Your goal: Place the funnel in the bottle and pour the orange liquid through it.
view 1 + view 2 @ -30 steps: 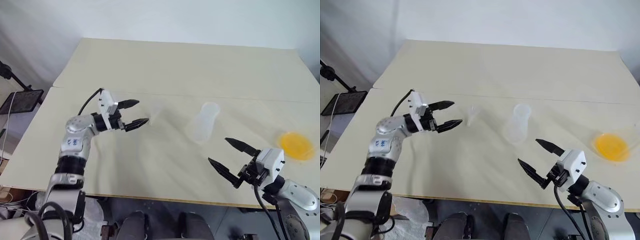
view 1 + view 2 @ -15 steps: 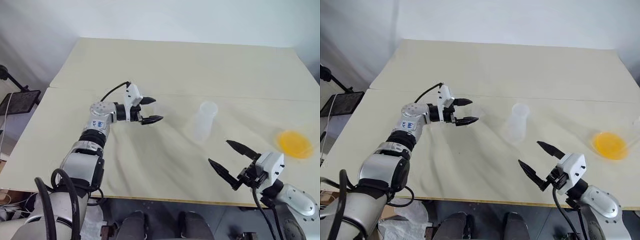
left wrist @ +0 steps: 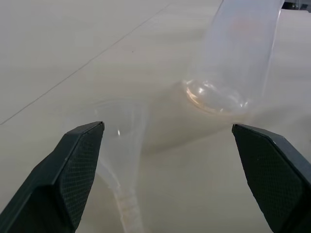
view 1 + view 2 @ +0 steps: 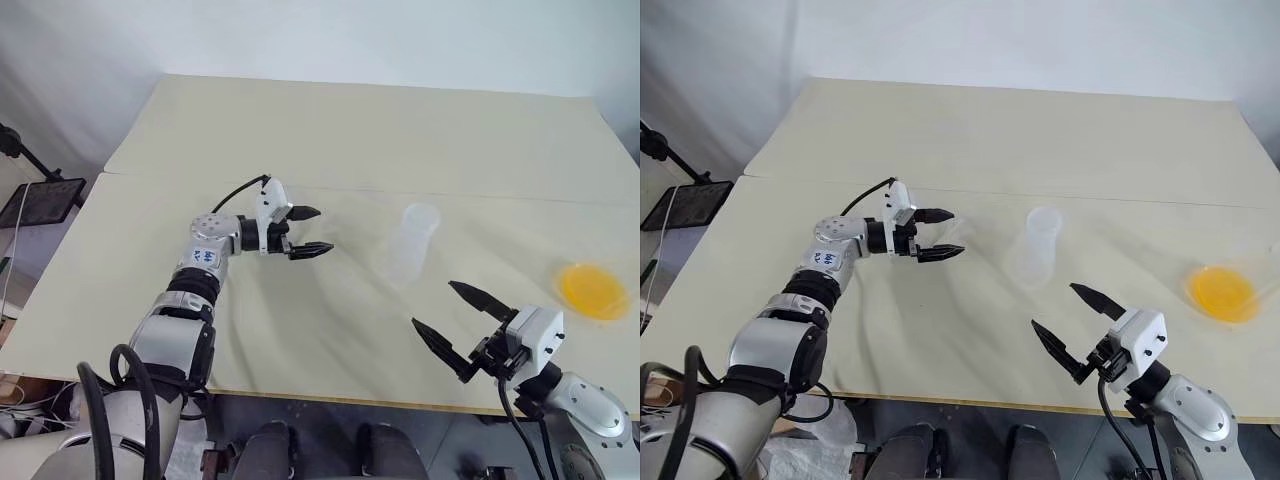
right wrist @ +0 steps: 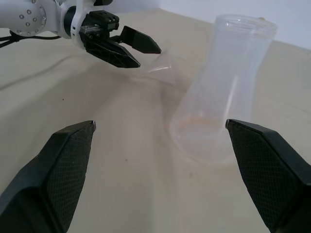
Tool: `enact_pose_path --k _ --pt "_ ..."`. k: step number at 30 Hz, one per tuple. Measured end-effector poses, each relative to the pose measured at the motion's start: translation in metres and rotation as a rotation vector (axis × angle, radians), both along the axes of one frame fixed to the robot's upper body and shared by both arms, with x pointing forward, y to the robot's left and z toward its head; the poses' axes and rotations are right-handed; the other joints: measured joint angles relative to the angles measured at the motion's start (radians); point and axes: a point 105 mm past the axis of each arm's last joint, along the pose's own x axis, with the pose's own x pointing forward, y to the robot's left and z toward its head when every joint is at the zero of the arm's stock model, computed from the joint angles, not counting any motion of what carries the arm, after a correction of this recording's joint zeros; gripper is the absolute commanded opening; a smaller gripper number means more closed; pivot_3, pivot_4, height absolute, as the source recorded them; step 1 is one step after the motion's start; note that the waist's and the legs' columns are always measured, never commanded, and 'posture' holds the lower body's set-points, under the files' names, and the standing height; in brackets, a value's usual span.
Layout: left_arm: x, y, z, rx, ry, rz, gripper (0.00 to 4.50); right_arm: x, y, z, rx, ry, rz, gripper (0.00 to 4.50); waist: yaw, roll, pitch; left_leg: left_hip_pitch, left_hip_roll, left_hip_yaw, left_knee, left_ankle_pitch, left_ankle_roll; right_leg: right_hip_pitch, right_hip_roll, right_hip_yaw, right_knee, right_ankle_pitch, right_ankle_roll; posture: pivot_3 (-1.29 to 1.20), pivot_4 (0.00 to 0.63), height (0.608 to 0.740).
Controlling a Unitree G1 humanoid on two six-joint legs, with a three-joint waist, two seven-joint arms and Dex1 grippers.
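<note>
The funnel, small and clear, rests on the cream table with its narrow spout pointing back between the fingers of my left gripper, which is open and not touching it. In the left eye view my left gripper sits left of the bottle, a tall clear container standing upright. The right wrist view shows the funnel just past the left fingertips, with the bottle beside it. The orange liquid lies in a shallow clear bowl at the far right. My right gripper hovers open and empty near the front edge.
A seam crosses the table behind the bottle. A dark stand with a black pad is off the table's left edge. Bare tabletop lies between the two grippers.
My left gripper has moved right and slightly down, bringing its open fingers up around the funnel. The right gripper has kept its place.
</note>
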Motion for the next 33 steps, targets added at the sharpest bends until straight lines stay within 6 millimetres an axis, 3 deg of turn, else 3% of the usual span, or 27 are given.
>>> enact_pose_path --k 6,17,21,28,33 --pt "-0.013 -0.007 0.0 -0.008 -0.024 -0.094 4.48 0.001 0.002 0.001 0.002 -0.003 0.009 4.5 -0.001 0.0 0.0 0.0 0.0 0.0 0.0 0.0 0.0 0.0 0.0 0.0 0.0 0.0 0.0 0.0 0.15 0.74" --pt "-0.046 0.017 -0.01 0.031 -0.021 -0.246 4.48 0.001 0.003 0.0 0.003 -0.002 0.01 4.5 -0.001 0.0 0.0 0.0 0.001 -0.001 0.001 0.0 0.0 0.0 0.0 0.0 0.001 0.0 0.0 0.0 0.15 0.74" --pt "-0.053 0.028 -0.003 -0.006 -0.051 -0.246 4.48 0.0 0.002 0.0 0.004 0.001 0.009 4.5 -0.001 0.0 0.0 0.0 0.001 -0.002 0.001 0.0 0.0 0.001 0.0 0.0 0.001 0.0 0.0 0.0 0.15 0.74" --pt "-0.014 0.045 0.016 -0.094 -0.089 0.101 4.48 0.001 0.003 0.0 0.004 -0.002 0.01 4.5 0.001 0.0 0.0 0.0 0.001 -0.002 0.001 0.0 0.0 0.001 -0.001 0.0 0.002 0.0 0.0 0.0 0.15 0.74" --pt "0.005 0.046 -0.002 -0.04 0.041 0.243 4.48 0.003 0.003 0.002 0.004 -0.012 0.011 4.5 0.0 0.0 0.0 0.0 0.001 -0.002 0.001 0.0 0.0 0.001 0.0 0.0 0.002 0.0 0.0 0.0 0.15 0.74"
